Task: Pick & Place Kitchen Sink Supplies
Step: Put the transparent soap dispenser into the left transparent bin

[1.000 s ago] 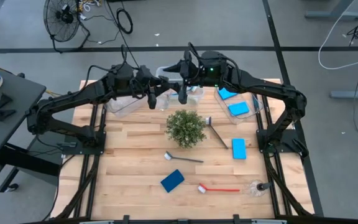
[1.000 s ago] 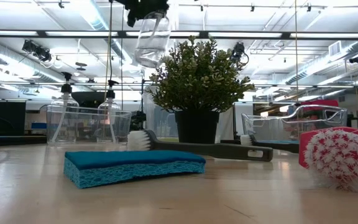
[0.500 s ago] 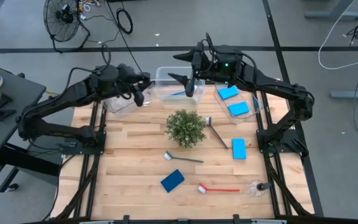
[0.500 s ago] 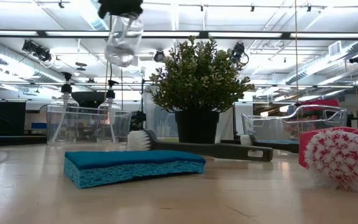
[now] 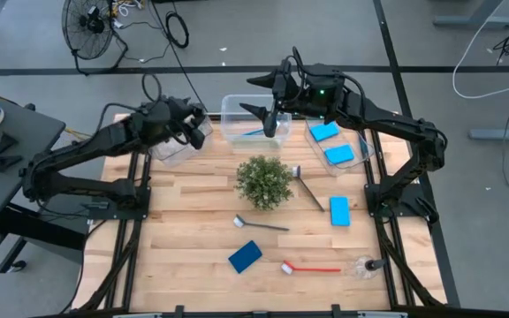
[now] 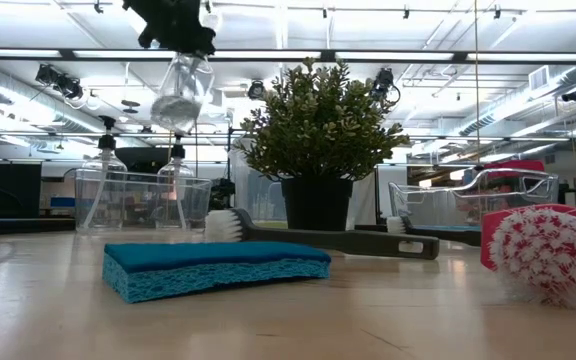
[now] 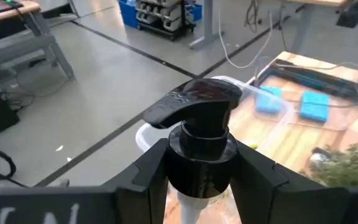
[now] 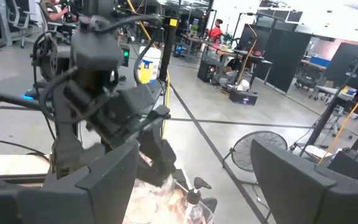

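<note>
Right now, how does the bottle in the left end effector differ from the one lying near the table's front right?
The held bottle hangs in the air, clamped at its black cap by the left end effector, over the left bin. The loose bottle lies on its side on the table, untouched. Both are clear with black caps.

Overall brightness: I read every view as bright and evenly lit.
Light source: long ceiling strips [image 6: 88, 85] run overhead in my low view.
Shadows: on the worktop [image 5: 193, 225] I see only a soft, short one beside the plant [image 5: 264, 182].
Glare: the strips blow out white; the bottle [image 6: 178, 92] held aloft shows pale highlights.
Focus: the pump cap [image 7: 199, 115] is sharp in my left wrist view.
Blur: the far arm [image 8: 107, 102] smears in my right wrist view.
</note>
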